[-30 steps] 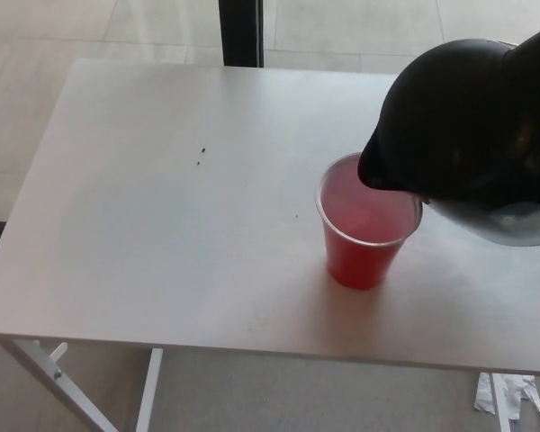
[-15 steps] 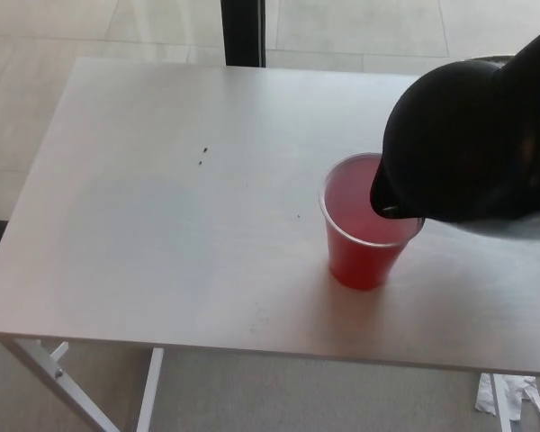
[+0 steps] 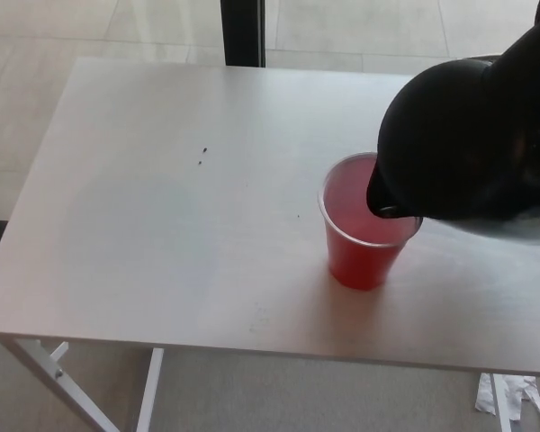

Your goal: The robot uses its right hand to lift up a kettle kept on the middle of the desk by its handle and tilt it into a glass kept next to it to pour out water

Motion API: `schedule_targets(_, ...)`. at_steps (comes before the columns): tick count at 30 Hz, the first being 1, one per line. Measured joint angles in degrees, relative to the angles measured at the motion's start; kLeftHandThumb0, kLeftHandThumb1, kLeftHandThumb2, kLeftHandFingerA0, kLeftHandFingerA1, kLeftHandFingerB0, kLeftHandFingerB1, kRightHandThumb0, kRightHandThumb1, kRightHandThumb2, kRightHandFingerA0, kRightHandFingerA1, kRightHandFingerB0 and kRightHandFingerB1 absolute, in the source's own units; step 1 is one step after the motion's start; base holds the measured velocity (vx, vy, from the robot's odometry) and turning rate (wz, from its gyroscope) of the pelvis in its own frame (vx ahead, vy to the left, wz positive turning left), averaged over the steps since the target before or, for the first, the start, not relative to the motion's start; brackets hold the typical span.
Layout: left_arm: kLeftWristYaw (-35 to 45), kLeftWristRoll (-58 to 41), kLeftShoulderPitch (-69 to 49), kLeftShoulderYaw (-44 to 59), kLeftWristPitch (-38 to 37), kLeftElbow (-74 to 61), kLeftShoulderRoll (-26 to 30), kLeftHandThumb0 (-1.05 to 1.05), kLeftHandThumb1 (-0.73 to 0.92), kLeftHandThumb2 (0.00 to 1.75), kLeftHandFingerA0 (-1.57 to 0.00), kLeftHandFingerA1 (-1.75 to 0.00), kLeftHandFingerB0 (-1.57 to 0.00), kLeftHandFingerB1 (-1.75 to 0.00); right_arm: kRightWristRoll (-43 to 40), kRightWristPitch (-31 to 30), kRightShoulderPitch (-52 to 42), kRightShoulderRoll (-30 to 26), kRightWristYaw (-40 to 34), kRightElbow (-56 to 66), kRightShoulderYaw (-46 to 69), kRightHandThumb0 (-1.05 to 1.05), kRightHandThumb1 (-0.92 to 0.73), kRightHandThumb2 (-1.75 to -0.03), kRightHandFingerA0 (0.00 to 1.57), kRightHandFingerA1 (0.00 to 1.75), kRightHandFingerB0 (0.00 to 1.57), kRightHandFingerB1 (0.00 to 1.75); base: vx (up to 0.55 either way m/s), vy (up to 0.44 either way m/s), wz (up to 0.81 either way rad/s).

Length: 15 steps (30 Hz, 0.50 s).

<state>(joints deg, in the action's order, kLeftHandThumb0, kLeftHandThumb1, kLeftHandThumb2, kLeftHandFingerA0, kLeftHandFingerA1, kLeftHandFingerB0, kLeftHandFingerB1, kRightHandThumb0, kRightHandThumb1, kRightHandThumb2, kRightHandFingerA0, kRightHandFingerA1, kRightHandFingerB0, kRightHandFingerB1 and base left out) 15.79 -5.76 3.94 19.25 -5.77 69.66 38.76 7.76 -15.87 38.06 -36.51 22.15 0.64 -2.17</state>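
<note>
Tilting spout-down toward picture left, the black kettle (image 3: 468, 135) overhangs the red cup (image 3: 364, 229); hand grip indiscernible.

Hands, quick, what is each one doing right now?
Left hand: not in view.
Right hand: cannot be told; only the tilted black kettle shows, spout over the red plastic cup.

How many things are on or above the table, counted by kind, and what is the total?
Kettle, black, tilted above the cup: 1
Cup, red, standing on the table: 1
Total: 2
</note>
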Motion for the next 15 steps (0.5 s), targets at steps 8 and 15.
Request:
schedule_targets(8, 0.0, 0.0, 0.2, -0.1, 0.0, -0.2, 0.1, -0.79, 0.91, 0.67, -0.71, -0.55, -0.52, -0.51, 5.3, -4.4, 2.5, -0.3, -0.2, 0.1, -3.2, -0.2, -0.57, -0.98, 0.87, 1.71, 0.85, 1.06, 0.0, 0.0, 0.0)
schedule_targets(15, 0.0, 0.0, 0.5, -0.2, 0.0, -0.3, 0.2, -0.78, 0.92, 0.67, -0.71, -0.57, -0.51, -0.52, 11.2, -7.9, 4.4, -3.6, 1.0, 2.5, -8.4, -0.15, -0.54, -0.88, 1.04, 1.72, 0.73, 1.25, 0.0, 0.0, 0.0)
